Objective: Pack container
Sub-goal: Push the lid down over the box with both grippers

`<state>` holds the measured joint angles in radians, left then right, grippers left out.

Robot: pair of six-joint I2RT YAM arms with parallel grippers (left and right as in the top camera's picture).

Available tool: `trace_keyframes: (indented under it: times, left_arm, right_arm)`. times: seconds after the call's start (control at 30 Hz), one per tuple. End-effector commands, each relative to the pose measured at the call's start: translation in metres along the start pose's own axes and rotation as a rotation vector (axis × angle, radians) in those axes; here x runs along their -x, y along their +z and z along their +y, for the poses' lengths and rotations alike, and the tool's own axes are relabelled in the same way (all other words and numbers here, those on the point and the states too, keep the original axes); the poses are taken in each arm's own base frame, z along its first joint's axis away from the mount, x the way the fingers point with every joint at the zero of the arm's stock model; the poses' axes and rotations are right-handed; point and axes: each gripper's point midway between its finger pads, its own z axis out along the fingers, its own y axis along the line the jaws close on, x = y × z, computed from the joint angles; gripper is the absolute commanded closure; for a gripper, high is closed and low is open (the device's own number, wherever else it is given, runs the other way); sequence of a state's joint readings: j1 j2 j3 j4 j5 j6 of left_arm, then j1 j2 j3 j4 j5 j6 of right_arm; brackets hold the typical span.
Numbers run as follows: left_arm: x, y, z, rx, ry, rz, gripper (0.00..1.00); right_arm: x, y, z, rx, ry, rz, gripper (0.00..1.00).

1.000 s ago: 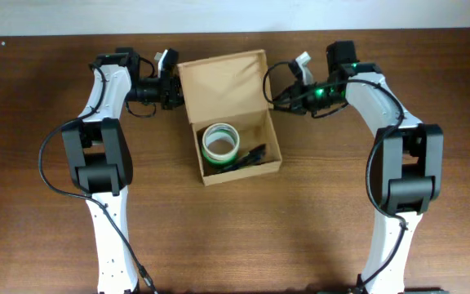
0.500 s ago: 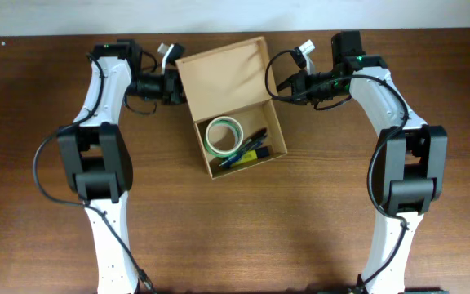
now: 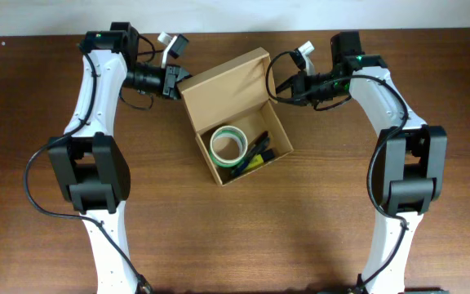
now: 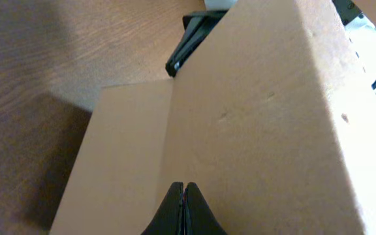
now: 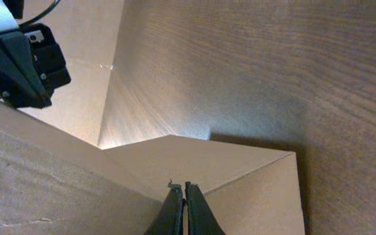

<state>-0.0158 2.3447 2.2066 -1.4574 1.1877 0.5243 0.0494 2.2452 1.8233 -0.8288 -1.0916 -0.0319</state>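
**Both pincers closed and empty at the open flap of the container**

The left pincer (image 3: pixel 177 81) and the right pincer (image 3: pixel 278 85) each have their fingers pressed together, gripping nothing. The container (image 3: pixel 255 169) sits askew on the table (image 3: pixel 431 245), between the two pincers. Its raised flap (image 3: pixel 223 82) is right in front of both sets of tips, and the box body lies beyond and nearer the arm bases. Whether either tip actually touches the cardboard cannot be told. Inside, well past the tips, are a tape roll (image 3: pixel 228 144) and some pens (image 3: pixel 259 152). The likely risk is uneven pushing. With blunt closed tips on thin card, one side pressing harder could spin or skid the light box. A tip could slide off the flap's edge. The flap could crease, or come down crooked onto the pens if they stand proud of the rim.
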Motion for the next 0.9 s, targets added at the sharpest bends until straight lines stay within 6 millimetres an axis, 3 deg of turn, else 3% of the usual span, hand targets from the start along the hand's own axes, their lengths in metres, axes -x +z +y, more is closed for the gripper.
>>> trace_keyframes:
  times: [0.0,0.23,0.37,0.47,0.87]
  left_arm:
    - [-0.001,0.001,-0.006,0.002,0.021,0.010,0.98]
    - [-0.003,0.008,-0.010,-0.007,0.026,0.026,0.98]
    - [-0.003,0.010,-0.011,-0.008,0.030,0.027,0.98]
    - [-0.003,0.010,-0.011,-0.008,0.029,0.027,0.98]
    - [-0.002,0.010,-0.012,-0.014,0.029,0.023,0.98]
  right_arm:
    - [0.023,-0.025,0.014,-0.011,-0.087,-0.071,0.96]
    - [0.049,-0.049,0.023,-0.024,-0.097,-0.138,0.96]
    - [0.055,-0.052,0.026,-0.028,-0.092,-0.154,0.96]
    - [0.051,-0.050,0.022,-0.052,-0.068,-0.141,0.96]
    - [0.020,-0.054,-0.026,-0.333,0.095,-0.052,0.96]
